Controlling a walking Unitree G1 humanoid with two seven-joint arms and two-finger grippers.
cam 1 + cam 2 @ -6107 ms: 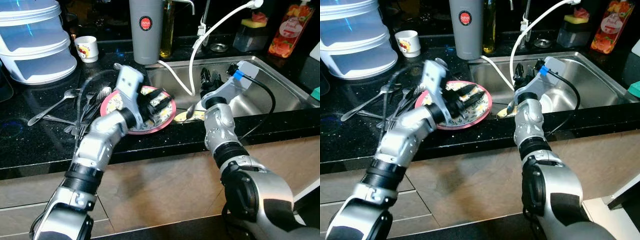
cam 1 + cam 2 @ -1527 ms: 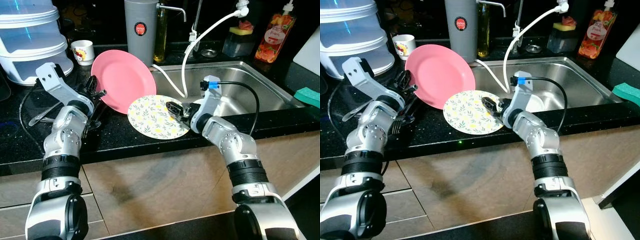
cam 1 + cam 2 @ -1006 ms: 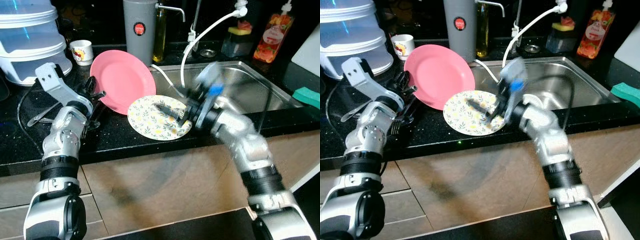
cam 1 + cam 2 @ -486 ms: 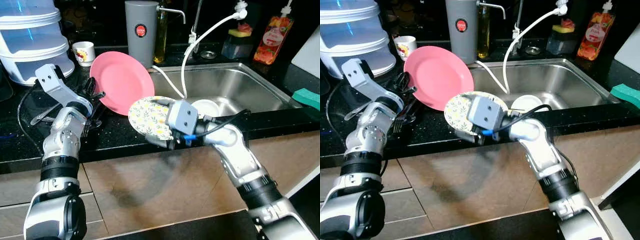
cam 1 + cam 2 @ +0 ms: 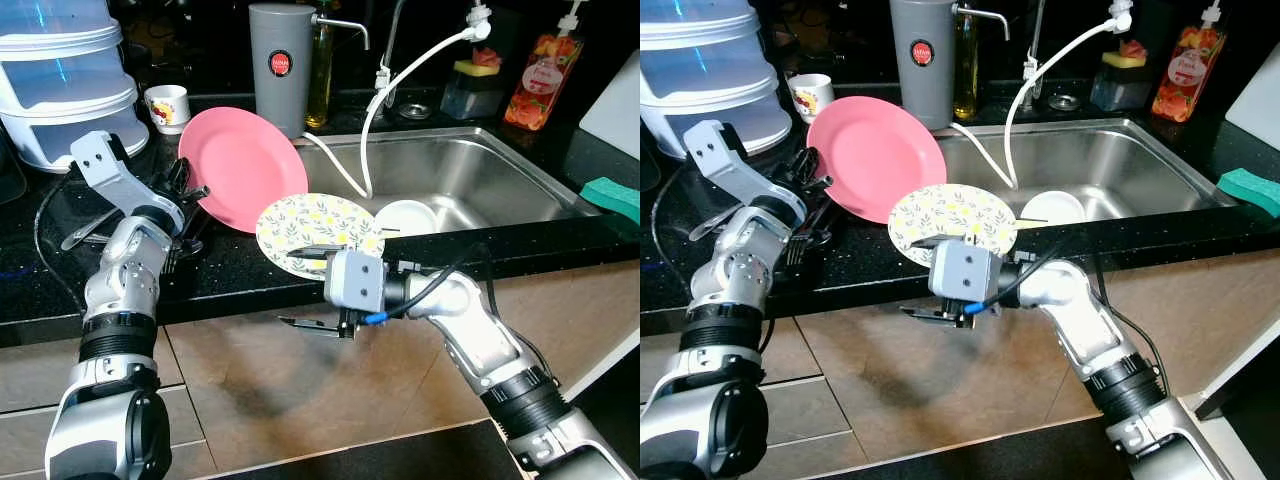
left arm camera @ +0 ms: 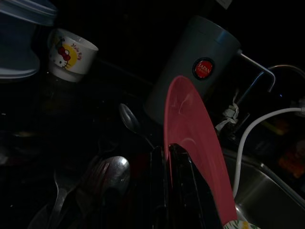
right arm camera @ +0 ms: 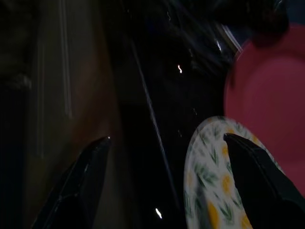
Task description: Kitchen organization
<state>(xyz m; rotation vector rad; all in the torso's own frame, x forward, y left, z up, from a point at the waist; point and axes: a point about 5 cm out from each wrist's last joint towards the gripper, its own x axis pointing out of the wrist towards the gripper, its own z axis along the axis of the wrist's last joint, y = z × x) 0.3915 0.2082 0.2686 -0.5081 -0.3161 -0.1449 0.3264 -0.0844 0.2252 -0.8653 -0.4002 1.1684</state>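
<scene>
Your left hand (image 5: 183,190) grips the pink plate (image 5: 243,168) by its rim, tilted above the surface (image 5: 230,275). Your right hand (image 5: 312,288) gapes open around the patterned plate's (image 5: 318,228) overhanging near edge. Both plates look stiff, glossy, likely slippery and breakable: grip rims squarely.

The pink plate (image 5: 243,166), tilted up in the left pincer (image 5: 188,192), is to the right of the cutlery (image 5: 110,215) and cup (image 5: 167,103). The flowered plate (image 5: 318,231) is overhanging the table (image 5: 60,290) edge, with the right pincer (image 5: 315,288), fingers spread, sitting around the plate's near edge. The hose (image 5: 380,110) is crossing the sink (image 5: 470,180) beside a white bowl (image 5: 408,216).
</scene>
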